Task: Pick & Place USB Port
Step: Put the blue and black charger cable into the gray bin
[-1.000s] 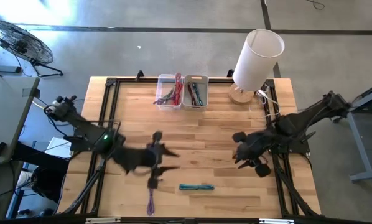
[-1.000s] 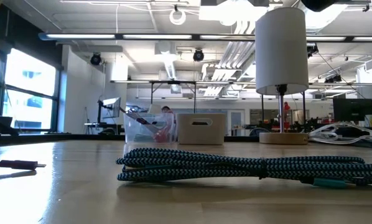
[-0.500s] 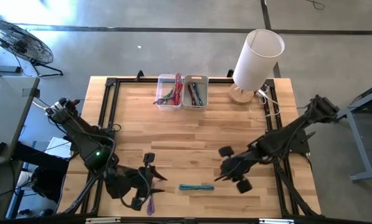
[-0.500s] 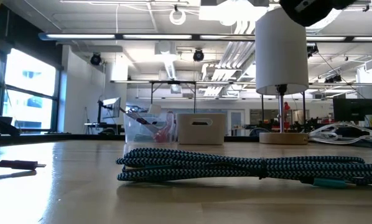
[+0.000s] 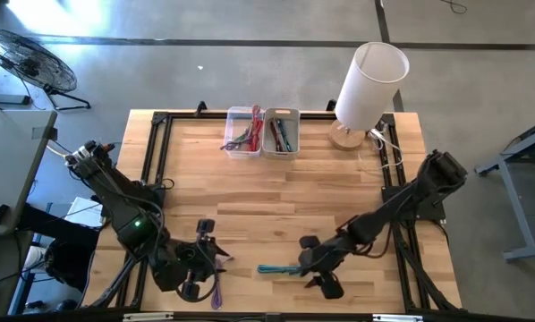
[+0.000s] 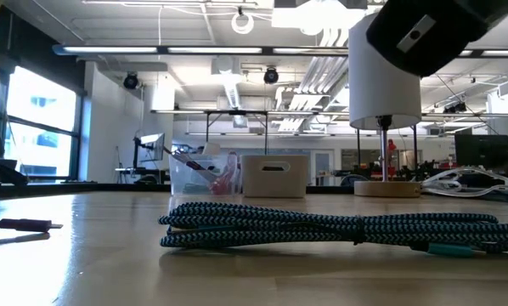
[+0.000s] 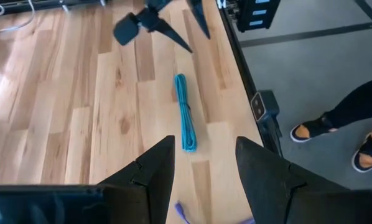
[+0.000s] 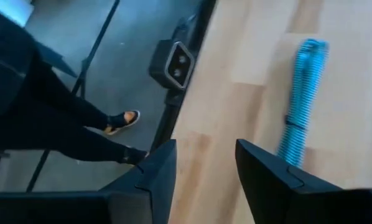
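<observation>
- The coiled teal cable (image 5: 281, 268) is seen lying free near the desk's front edge.
- The right gripper (image 5: 310, 266), partly open, is held just beside its end.
- The left gripper (image 5: 203, 264), also unclenched, is near the purple cable (image 5: 216, 291).
- A loop could be snagged or pushed off-edge if the descent is misaligned.

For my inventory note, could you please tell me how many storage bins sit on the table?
2: a clear plastic bin and a beige bin, side by side at the wooden table's far edge.
</observation>
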`<action>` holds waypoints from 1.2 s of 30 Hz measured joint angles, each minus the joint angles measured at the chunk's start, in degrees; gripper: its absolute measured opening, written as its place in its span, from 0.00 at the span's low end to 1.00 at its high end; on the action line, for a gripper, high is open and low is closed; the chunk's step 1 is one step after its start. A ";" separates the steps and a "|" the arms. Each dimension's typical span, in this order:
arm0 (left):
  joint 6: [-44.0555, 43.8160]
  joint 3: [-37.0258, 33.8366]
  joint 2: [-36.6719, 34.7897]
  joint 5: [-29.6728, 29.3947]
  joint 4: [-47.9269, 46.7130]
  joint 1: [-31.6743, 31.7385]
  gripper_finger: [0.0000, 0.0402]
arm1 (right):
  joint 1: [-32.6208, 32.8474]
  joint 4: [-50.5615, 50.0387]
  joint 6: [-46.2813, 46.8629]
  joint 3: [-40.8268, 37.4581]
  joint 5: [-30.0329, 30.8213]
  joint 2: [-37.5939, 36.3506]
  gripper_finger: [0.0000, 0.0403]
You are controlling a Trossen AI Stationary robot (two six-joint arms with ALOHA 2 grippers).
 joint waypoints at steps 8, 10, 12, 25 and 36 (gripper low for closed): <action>-0.02 0.00 0.00 0.29 -1.11 0.02 0.41 | 0.46 3.30 -2.34 0.00 0.39 2.51 0.38; -0.04 -0.02 0.00 0.93 -1.35 0.08 0.41 | 0.42 3.36 -3.06 0.02 2.13 2.51 0.39; -0.06 -0.02 0.00 1.33 -1.31 0.11 0.41 | 0.17 3.23 -4.68 0.02 3.62 2.51 0.39; -3.99 -0.02 -0.04 1.52 -4.94 0.11 0.41 | -4.22 -2.87 -0.46 0.07 6.78 3.76 0.39; -5.90 -0.04 -0.04 1.29 -8.83 0.13 0.41 | -3.71 -4.36 0.83 0.06 4.12 5.71 0.39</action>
